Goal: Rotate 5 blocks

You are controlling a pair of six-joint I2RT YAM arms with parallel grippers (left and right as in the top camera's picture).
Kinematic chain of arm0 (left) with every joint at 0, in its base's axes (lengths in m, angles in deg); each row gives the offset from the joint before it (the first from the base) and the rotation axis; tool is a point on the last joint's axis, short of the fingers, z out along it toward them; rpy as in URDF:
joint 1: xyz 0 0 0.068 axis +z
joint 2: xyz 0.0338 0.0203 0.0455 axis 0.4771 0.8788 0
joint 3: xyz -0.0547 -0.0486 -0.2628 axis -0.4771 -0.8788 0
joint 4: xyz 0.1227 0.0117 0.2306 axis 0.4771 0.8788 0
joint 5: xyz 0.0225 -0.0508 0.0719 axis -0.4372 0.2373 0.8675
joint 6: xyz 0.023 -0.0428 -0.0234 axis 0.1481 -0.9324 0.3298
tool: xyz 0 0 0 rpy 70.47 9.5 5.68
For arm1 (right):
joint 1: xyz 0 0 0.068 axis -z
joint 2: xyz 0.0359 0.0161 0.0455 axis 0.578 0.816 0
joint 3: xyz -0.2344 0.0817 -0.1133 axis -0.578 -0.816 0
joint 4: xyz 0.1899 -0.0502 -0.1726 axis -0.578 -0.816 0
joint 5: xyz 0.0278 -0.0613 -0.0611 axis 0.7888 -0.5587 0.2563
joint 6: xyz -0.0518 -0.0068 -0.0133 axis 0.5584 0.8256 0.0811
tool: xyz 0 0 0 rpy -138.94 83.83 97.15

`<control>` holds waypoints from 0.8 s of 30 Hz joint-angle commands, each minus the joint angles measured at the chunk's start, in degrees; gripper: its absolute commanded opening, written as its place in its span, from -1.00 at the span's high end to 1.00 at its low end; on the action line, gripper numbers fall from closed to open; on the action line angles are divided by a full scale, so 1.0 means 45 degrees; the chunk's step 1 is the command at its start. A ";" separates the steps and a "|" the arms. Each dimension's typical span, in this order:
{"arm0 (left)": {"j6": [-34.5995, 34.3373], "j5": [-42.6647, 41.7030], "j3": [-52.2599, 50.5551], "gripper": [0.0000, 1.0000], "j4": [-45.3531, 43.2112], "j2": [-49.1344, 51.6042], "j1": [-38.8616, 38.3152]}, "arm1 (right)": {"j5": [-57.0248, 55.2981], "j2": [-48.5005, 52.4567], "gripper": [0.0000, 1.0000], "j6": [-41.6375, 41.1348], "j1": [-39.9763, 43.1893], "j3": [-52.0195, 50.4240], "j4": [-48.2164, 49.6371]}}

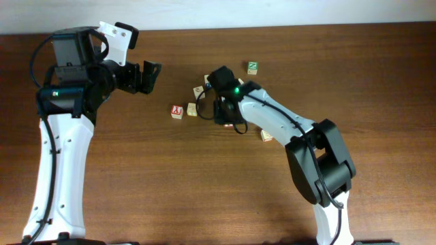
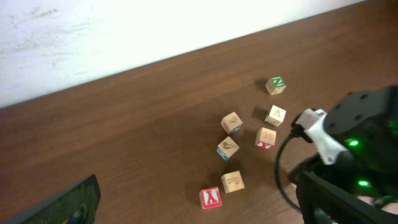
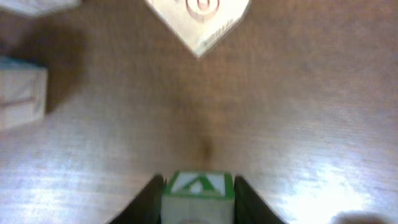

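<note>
- Blocks (image 1: pixel 198 90) from overhead, scattered around the middle of the dark wooden worktop (image 1: pixel 136 190), nearer its far edge than its near one.
- Green Z block (image 1: pixel 253 67) closest to the far edge, apart from the rest; red Y cube (image 1: pixel 177 111) at the left end of the cluster, with a pale block (image 1: pixel 193 109) just beside it.
- Left pincer (image 1: pixel 146 76) released, spread wide over bare wood left of the cluster, grasping nothing.
- Right pincer (image 1: pixel 221 116) down among the blocks, fingertips hidden from above under its own wrist.
- From the left wrist: green Z block (image 2: pixel 276 85) highest in the picture, yellow-marked block (image 2: pixel 275 115) and red-marked block (image 2: pixel 265 137) below it, blue-marked cube (image 2: pixel 227 148) to their left, red Y cube (image 2: pixel 211 198) lowest; right arm (image 2: pixel 348 162) filling the right side.
- From the right wrist: right pincer (image 3: pixel 199 182) clenched on a green-marked block (image 3: pixel 198 196), one dark finger (image 3: pixel 143 205) against each side.
- Another block (image 3: pixel 198 18) ahead, turned corner-on, well apart; a third block (image 3: pixel 18 93) off to the left.
</note>
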 commanded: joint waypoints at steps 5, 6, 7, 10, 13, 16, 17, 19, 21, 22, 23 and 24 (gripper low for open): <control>-0.0073 -0.0136 0.0267 -0.98 -0.0015 0.0112 0.0063 | -0.0243 -0.0257 0.59 0.0597 0.0121 0.0612 -0.2492; -0.0073 -0.0136 0.0267 -0.98 -0.0015 0.0112 0.0063 | -0.0233 -0.0257 0.58 0.0345 0.0248 0.0389 -0.2535; -0.0073 -0.0136 0.0267 -0.98 -0.0015 0.0112 0.0063 | -0.0243 -0.0257 0.57 0.0097 0.0364 0.0160 -0.2531; -0.0073 -0.0136 0.0267 -0.98 -0.0015 0.0112 0.0063 | -0.0238 -0.0257 0.57 -0.0408 0.0865 -0.0418 -0.2531; -0.0073 -0.0136 0.0267 -0.98 -0.0015 0.0112 0.0063 | -0.0243 -0.0257 0.56 -0.0389 0.1287 -0.0758 -0.2531; -0.0073 -0.0136 0.0267 -0.98 -0.0015 0.0112 0.0063 | -0.0243 -0.0257 0.56 -0.0262 0.1404 -0.0947 -0.2497; -0.0073 -0.0136 0.0267 -0.98 -0.0015 0.0112 0.0063 | -0.0248 -0.0257 0.55 -0.0243 0.1404 -0.1015 -0.2472; -0.0073 -0.0136 0.0267 -0.98 -0.0015 0.0112 0.0063 | -0.0248 -0.0257 0.54 -0.0243 0.1404 -0.1083 -0.2472; -0.0073 -0.0136 0.0267 -0.98 -0.0015 0.0112 0.0063 | -0.0243 -0.0257 0.35 -0.0243 0.1404 -0.1088 -0.2477; -0.0073 -0.0131 0.0267 -0.98 -0.0015 0.0112 0.0063 | -0.0238 -0.0257 0.27 -0.0243 0.1404 -0.1088 -0.2501; -0.0073 -0.0131 0.0267 -0.98 -0.0015 0.0112 0.0063 | -0.0223 -0.0257 0.23 -0.0248 0.1404 -0.1083 -0.2550; -0.0078 -0.0131 0.0267 -0.98 -0.0015 0.0112 0.0063 | -0.0180 -0.0257 0.16 -0.0248 0.1404 -0.1083 -0.2647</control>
